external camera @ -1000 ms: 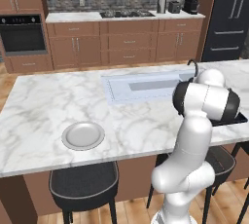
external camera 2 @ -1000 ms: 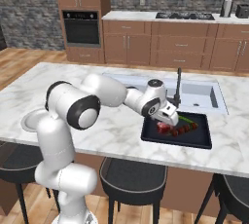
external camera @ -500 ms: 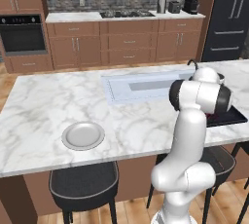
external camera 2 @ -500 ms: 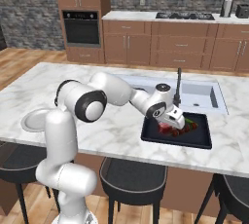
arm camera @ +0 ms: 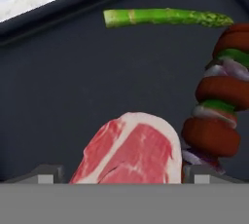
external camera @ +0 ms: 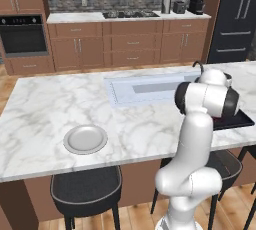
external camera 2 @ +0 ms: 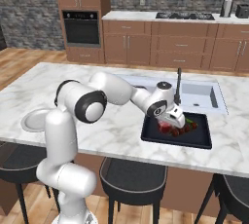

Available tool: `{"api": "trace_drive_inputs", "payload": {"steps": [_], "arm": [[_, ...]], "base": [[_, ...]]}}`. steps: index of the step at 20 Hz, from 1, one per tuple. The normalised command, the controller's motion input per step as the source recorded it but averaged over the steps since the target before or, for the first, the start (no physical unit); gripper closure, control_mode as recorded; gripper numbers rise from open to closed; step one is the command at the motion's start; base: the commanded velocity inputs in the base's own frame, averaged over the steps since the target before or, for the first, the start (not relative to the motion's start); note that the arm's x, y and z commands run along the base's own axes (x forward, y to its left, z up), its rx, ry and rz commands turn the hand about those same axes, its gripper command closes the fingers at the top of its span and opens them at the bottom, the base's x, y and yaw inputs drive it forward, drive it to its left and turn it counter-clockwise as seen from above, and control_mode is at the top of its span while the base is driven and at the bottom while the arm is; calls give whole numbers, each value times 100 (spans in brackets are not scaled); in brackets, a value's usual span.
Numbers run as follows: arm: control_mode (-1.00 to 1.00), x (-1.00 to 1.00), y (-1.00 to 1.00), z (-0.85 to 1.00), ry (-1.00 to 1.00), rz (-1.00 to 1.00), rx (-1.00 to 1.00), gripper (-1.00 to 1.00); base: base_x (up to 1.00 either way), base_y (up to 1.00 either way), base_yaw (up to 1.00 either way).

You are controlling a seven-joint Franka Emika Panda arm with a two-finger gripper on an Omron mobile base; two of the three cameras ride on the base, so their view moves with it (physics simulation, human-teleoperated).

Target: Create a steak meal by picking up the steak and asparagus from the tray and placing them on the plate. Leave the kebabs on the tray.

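Observation:
My gripper [arm camera: 123, 176] is open and low over the black tray [arm camera: 63, 86]. Its two fingertips [arm camera: 46, 173] stand on either side of the steak [arm camera: 131, 152], a red piece with a pale rim. The kebabs [arm camera: 218, 112] lie just right of the steak, almost touching it. Along the tray's far side lies the green asparagus [arm camera: 165, 17]. In the right base view the gripper [external camera 2: 168, 121] hangs over the steak [external camera 2: 164, 127] on the tray [external camera 2: 202, 140], beside the kebabs [external camera 2: 187, 128]. The round plate [external camera: 85, 139] sits far to the left on the counter, with nothing on it.
A sink [external camera 2: 199, 94] with a dark faucet [external camera 2: 178, 85] lies just behind the tray. The tray is near the marble island's front edge [external camera 2: 146, 157]. Black stools [external camera 2: 133, 175] stand below the counter. My own arm hides most of the tray [external camera: 235, 120] in the left base view.
The arm has stretched further over the tray and the hand has come down to the steak. The food and the plate lie where they were.

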Motion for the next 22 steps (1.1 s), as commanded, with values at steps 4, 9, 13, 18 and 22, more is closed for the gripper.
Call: {"api": "trace_drive_inputs", "payload": {"steps": [4,9,13,18,22], "arm": [[-100,-26,26,50,0,0,0,100],[-100,-24,49,59,0,0,0,100],[-100,-18,85,44,-1,3,-5,100],[-100,-19,94,31,-1,5,-6,100],[-100,-38,94,27,0,8,-2,100]], "base": [[0,0,0],[0,0,0],[0,0,0],[0,0,0],[0,0,0]]}}
